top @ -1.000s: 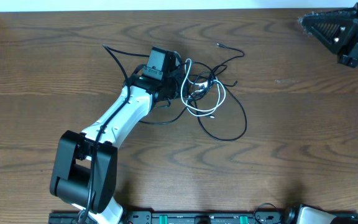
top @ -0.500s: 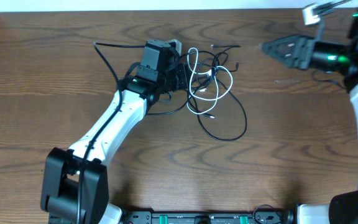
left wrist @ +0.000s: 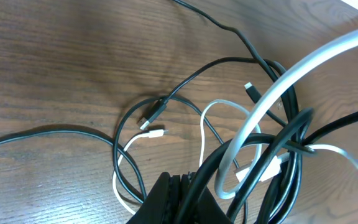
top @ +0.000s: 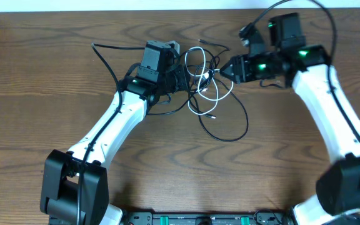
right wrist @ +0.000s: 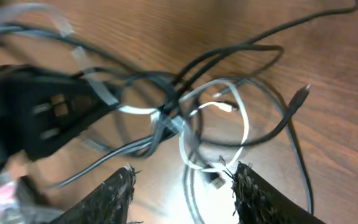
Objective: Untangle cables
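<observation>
The cables (top: 206,84) lie in a tangle at the table's far middle: several thin black cords and one white cord. A black loop (top: 245,122) spreads toward the near right. My left gripper (top: 179,76) is at the tangle's left side, shut on black cords. In the left wrist view its closed fingers (left wrist: 166,190) pinch black strands, and the white cord (left wrist: 211,112) and plug ends lie beyond them. My right gripper (top: 225,67) is at the tangle's right edge and open. In its wrist view the right gripper (right wrist: 184,175) straddles a white loop (right wrist: 244,127) without touching it.
A black cord end (top: 105,56) trails left of the left gripper. The left arm (top: 105,134) crosses the near-left table, and its base (top: 74,187) sits at the front. The right arm (top: 336,119) runs down the right side. A rail (top: 199,219) lines the front edge.
The right arm has swung in from the far right corner to the tangle and its jaws have opened. The left gripper has risen slightly.
</observation>
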